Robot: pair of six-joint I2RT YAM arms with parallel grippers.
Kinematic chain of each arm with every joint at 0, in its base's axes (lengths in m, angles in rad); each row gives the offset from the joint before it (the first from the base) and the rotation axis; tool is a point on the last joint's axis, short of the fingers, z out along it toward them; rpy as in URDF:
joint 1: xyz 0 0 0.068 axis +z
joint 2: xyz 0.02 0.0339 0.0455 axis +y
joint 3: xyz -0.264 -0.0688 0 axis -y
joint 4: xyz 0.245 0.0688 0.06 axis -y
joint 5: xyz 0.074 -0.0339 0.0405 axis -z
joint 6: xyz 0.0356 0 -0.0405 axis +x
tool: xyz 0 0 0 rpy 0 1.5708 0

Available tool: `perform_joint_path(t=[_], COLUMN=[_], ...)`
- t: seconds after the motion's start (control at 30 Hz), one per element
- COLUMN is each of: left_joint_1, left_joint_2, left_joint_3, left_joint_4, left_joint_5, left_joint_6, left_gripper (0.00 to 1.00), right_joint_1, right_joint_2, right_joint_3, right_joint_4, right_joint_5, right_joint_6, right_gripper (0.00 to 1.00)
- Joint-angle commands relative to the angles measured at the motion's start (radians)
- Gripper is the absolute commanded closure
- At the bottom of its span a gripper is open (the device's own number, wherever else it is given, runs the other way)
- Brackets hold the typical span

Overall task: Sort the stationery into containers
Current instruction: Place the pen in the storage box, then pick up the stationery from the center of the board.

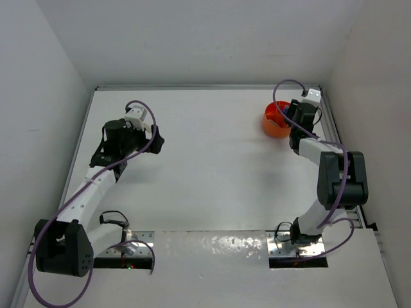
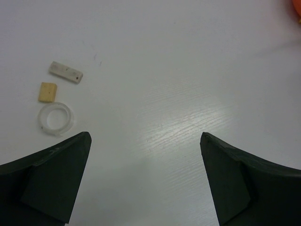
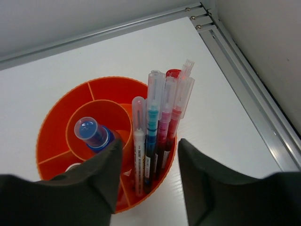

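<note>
The round orange tub (image 3: 56,127) with inner dividers stands at the table's far right (image 1: 273,126). Several capped pens (image 3: 153,127), white, blue, pink and red, stand together in one outer compartment. A blue-capped bottle (image 3: 91,134) stands in the round middle compartment. My right gripper (image 3: 149,143) hovers over the tub's near rim, open, with its fingers either side of the pens and not touching them. My left gripper (image 2: 146,141) is open over bare table at the left (image 1: 156,140). Left of it lies a small beige block (image 2: 47,92).
Beside the beige block lie a pale grey-white oblong piece (image 2: 66,72) and a clear ring (image 2: 56,118). A metal rail (image 3: 249,94) and the white side wall run close to the tub on the right. The back wall stands just behind it.
</note>
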Motion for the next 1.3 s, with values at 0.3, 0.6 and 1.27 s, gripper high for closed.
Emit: perform_joint_path(t=[0.3, 0.6, 1.27], left_joint_1=[0.156, 0.226, 0.172], left_joint_2=[0.143, 0.607, 0.897], left_joint_3=[0.167, 0.622, 0.649], left_joint_4=[-0.155, -0.557, -0.450], left_joint_5=[-0.239, -0.220, -0.276], left_joint_6=[-0.003, 0.254, 0.225], left_gripper=[0.07, 0.71, 0.60], right_joint_1=[0.100, 0.217, 0.296], right_joint_2=[-0.269, -0.352, -0.396], right_joint_3=[-0.039, -0.095, -0.111], right_joint_4=[-0.059, -0.060, -0.119], right_joint_5=[-0.011, -0.103, -0.122], right_joint_6=[-0.051, -0.041, -0.011], right_gripper=[0.31, 0.38, 0.38])
